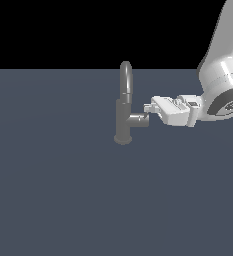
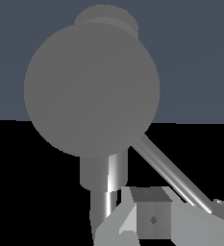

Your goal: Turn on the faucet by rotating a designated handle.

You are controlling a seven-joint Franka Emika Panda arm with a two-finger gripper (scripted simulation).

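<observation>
From the exterior view the tap [image 1: 124, 112] stands upright mid-floor, side stub toward that view's right, and the claw [image 1: 148, 109] comes in level against the stub's end, probably so it can push the lever round. The lever's too small to see there. Flat grey-blue floor [image 1: 53, 200], black void behind. In the wrist view the lever [image 2: 168, 175] slants off the round stub face toward one fingertip [image 2: 152, 218]; can't tell the claw's opening.
</observation>
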